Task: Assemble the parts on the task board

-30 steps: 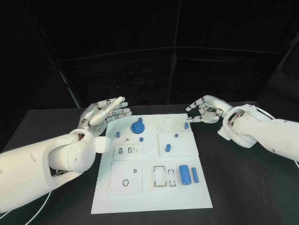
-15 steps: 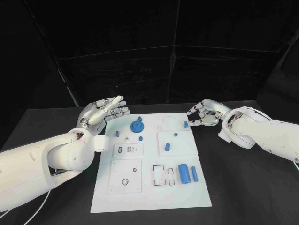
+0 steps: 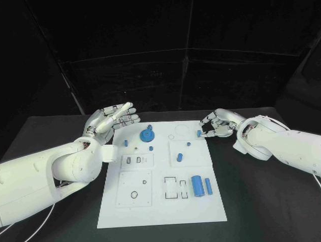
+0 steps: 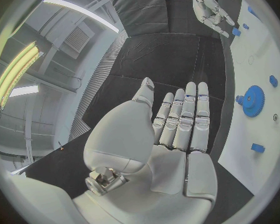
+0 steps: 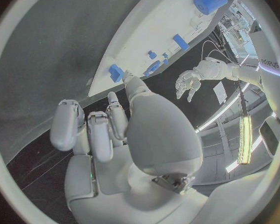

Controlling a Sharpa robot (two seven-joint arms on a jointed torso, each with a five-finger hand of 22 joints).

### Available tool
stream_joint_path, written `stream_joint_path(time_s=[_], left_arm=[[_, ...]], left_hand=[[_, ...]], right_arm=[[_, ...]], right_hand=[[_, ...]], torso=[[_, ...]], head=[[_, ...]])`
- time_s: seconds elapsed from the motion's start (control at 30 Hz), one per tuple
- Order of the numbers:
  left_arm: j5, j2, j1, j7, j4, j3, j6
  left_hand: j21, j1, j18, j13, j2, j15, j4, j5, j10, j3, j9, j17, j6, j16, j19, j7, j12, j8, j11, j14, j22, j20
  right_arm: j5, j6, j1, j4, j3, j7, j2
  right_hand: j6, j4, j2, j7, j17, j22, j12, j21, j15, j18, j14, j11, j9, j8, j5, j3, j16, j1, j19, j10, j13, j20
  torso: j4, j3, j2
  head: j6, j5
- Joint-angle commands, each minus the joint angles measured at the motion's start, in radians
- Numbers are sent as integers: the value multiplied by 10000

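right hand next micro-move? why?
Probably ease the right hand the last bit onto the small blue part at the task board far right edge and pinch it: its fingertips sit beside that part, holding nothing. Left hand hangs open off the board.

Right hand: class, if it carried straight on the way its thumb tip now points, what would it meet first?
Most likely the small blue part at the task board's far right edge. The right hand has its thumb tip right beside that part in the right wrist view, though whether they already touch is unclear.
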Motion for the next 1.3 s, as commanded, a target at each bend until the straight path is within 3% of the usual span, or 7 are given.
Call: stream_joint_path(time_s=[0.03, 0.53, 0.77, 1.3], left_arm=[[-27, 17, 13, 25, 3, 7, 154], [-27, 19, 13, 5, -32, 6, 158], [-27, 30, 13, -1, -55, 6, 162], [-27, 29, 12, -24, -66, 5, 181]], left_hand=[[-54, 84, 127, -1, 44, -9, -54, 36, 75, -10, -1, -12, 48, -42, 86, 54, -40, -35, -5, 74, -9, 9], [-54, 84, 127, -1, 44, -9, -54, 36, 75, -10, -1, -12, 48, -42, 86, 54, -40, -35, -5, 74, -9, 9], [-54, 84, 127, -1, 44, -9, -54, 36, 75, -10, -1, -12, 48, -42, 86, 54, -40, -35, -5, 74, -9, 9], [-64, 90, 126, -2, 52, -9, -64, 35, 77, -13, -2, -15, 50, -51, 93, 55, -50, -42, -4, 75, -14, 8]], right_arm=[[-69, 143, -35, -40, 2, -36, 69], [-69, 29, -200, -275, 4, -85, 297], [-70, 63, -206, -350, 4, -135, 376], [-70, 78, -208, -434, 5, -191, 459]], right_hand=[[96, -59, 71, -6, 1903, 20, 4, -18, -18, 48, 896, -28, 13, 72, 20, -30, -9, 39, -47, 8, 99, -23], [296, -126, 309, -43, 1941, 72, 70, 9, -54, 38, 905, -68, 23, 123, -140, 47, 5, 76, -7, 94, 165, -56], [553, -183, 569, -89, 1967, 117, 152, 34, -93, 29, 912, -112, 25, 172, -589, 210, 14, 74, 25, 190, 253, -93], [1014, -251, 794, -218, 2026, 246, 324, 96, -179, 6, 926, -223, 49, 322, -662, 468, 37, 45, 98, 363, 438, -163]], torso=[[-1, -2, -1], [-2, 2, -4], [-5, 8, -4], [-8, 1, -9]], head=[[-11, 9], [-46, 39], [-73, 38], [-116, 39]])
